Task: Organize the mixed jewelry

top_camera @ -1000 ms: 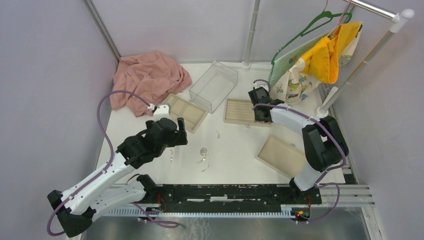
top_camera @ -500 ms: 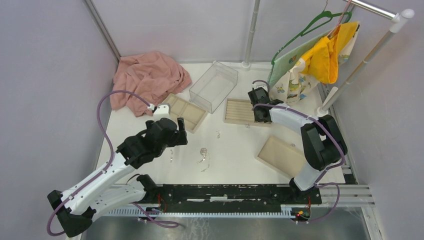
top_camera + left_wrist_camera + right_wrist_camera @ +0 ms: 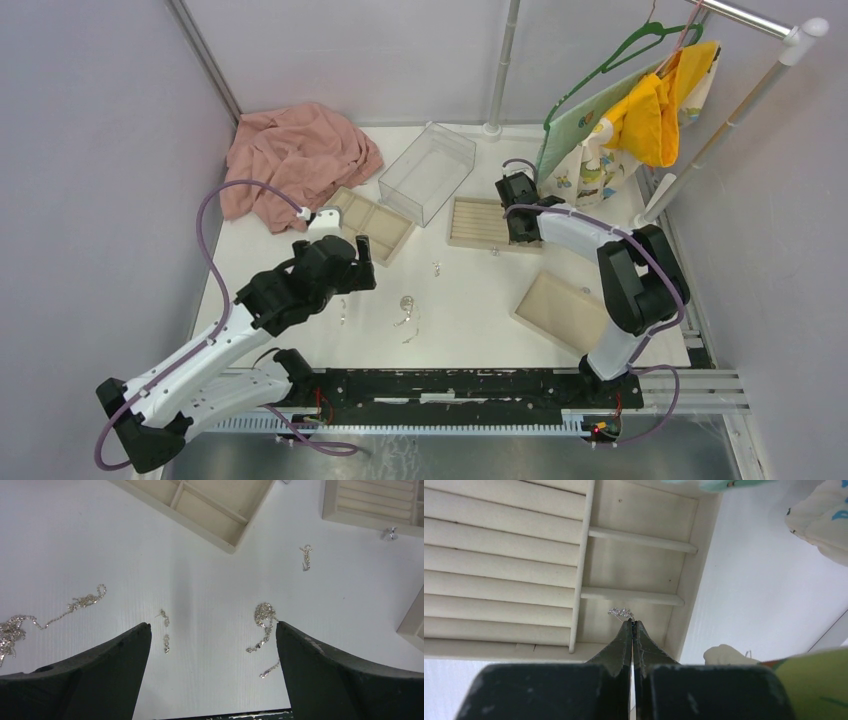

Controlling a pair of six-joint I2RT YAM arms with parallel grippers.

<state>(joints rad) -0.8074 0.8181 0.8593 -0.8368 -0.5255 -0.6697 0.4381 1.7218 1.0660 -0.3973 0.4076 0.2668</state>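
Jewelry [image 3: 405, 310] lies loose on the white tabletop [image 3: 470, 300], about mid-width and closer to the near edge. The left gripper [image 3: 212, 625] hangs over it with jaws spread wide, touching nothing. Between its fingers in the wrist view, a curled chain [image 3: 261, 622] runs lengthwise away from the gripper, hard by the right-hand finger. An earring-like pair [image 3: 165, 630] lines up the same way beside the other finger. Further left, a thin chain [image 3: 85, 600] slants toward a tangled bunch [image 3: 7, 635] that is cut off at the view's side. Farther out, a hooked piece [image 3: 306, 558] points its long axis toward the far edge. A stud-like bit [image 3: 390, 532], too small to make out, sits just beside the slatted tray [image 3: 370, 505]. The compartment tray [image 3: 220, 515] lies left of that one. Over the slatted tray's right end, the right gripper [image 3: 632, 622] has its jaws pressed together. A tiny sparkling piece [image 3: 620, 612] lies crosswise at the very tips, inside a side compartment. I cannot tell whether it is pinched.
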